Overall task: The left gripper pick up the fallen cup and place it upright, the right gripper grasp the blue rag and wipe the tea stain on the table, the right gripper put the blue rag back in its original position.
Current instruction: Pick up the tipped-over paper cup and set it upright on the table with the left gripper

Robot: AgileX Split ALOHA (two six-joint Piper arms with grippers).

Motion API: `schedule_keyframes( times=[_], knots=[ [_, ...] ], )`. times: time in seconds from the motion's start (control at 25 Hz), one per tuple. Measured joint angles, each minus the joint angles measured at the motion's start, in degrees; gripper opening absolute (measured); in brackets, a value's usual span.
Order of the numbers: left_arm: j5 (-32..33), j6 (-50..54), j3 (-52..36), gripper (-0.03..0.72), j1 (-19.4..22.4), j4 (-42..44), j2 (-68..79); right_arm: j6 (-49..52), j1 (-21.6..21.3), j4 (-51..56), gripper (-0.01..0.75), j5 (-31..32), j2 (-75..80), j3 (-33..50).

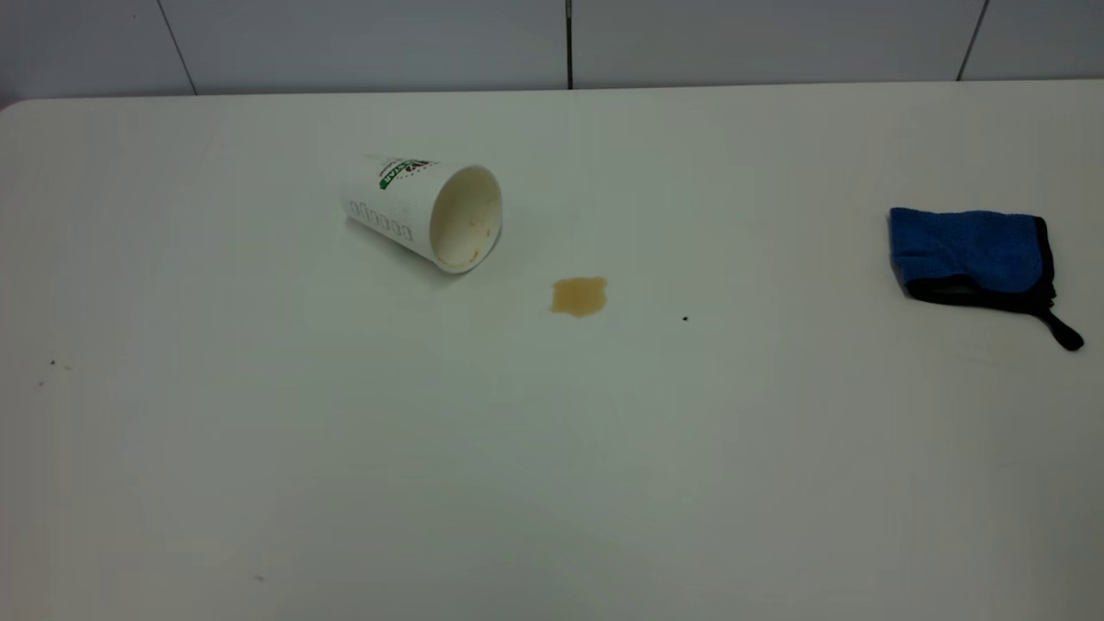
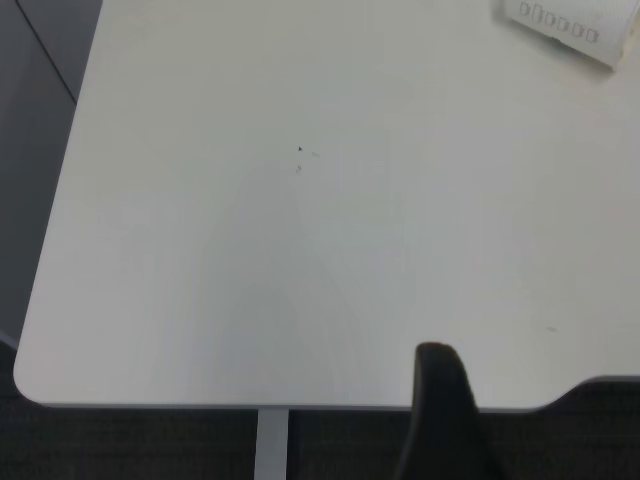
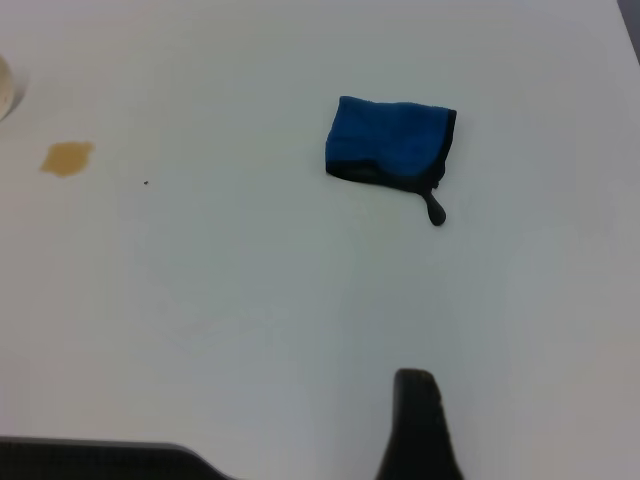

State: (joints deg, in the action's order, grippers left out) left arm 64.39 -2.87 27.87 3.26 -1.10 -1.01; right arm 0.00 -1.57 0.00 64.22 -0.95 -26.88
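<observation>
The cup (image 1: pixel 423 211) lies on its side on the table (image 1: pixel 552 448), left of centre, its cream mouth facing front-right. A corner of it shows in the left wrist view (image 2: pixel 570 25). The tea stain (image 1: pixel 579 296) is a small light-brown patch just right of the cup's mouth; it also shows in the right wrist view (image 3: pixel 67 157). The blue rag (image 1: pixel 970 254) lies folded at the far right, its loop tab pointing front-right, and shows in the right wrist view (image 3: pixel 390 143). The left gripper (image 2: pixel 437 352) shows as one black tip above the table's near edge, far from the cup. The right gripper (image 3: pixel 414 378) shows as one black tip, well short of the rag. Both look shut and empty.
A tiny black speck (image 1: pixel 685 318) lies right of the stain. Faint specks (image 1: pixel 52 364) mark the left side. A tiled wall (image 1: pixel 552 43) runs behind the table's far edge. The table's rounded near-left corner (image 2: pixel 30 385) shows in the left wrist view.
</observation>
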Motion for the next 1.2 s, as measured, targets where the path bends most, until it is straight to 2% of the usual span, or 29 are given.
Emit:
schedule_keyframes(
  times=[0.96, 1.2],
  knots=[
    [0.0, 0.11, 0.0, 0.515, 0.0, 0.0, 0.0, 0.0, 0.0, 0.0, 0.59, 0.0, 0.0, 0.0],
    [-0.61, 0.96, 1.12, 0.515, -1.32, -0.94, 3.04, 0.0, 0.0, 0.0, 0.59, 0.0, 0.0, 0.0]
  ],
)
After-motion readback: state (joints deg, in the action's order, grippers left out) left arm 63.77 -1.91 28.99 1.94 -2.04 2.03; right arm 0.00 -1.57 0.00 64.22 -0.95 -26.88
